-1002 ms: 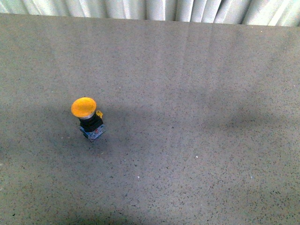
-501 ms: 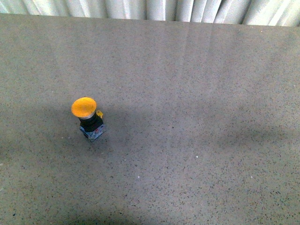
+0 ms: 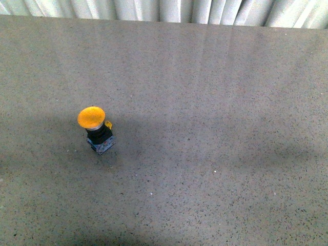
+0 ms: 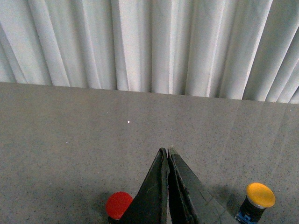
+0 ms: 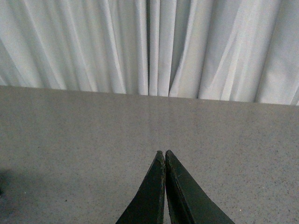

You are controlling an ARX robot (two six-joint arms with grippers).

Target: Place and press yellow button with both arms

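The yellow button (image 3: pixel 92 118) stands upright on the grey speckled table at the left of the front view, on its black collar and small blue-grey base, with a tiny yellow tab on its side. Neither arm shows in the front view. In the left wrist view the button (image 4: pixel 259 196) stands off to one side of my left gripper (image 4: pixel 167 151), which is shut and empty, held above the table. My right gripper (image 5: pixel 164 153) is shut and empty above bare table; the button does not show in that view.
A red round button cap (image 4: pixel 118 204) sits on the table on the other side of the left gripper, partly hidden by its fingers. A white pleated curtain (image 3: pixel 164 9) hangs behind the table's far edge.
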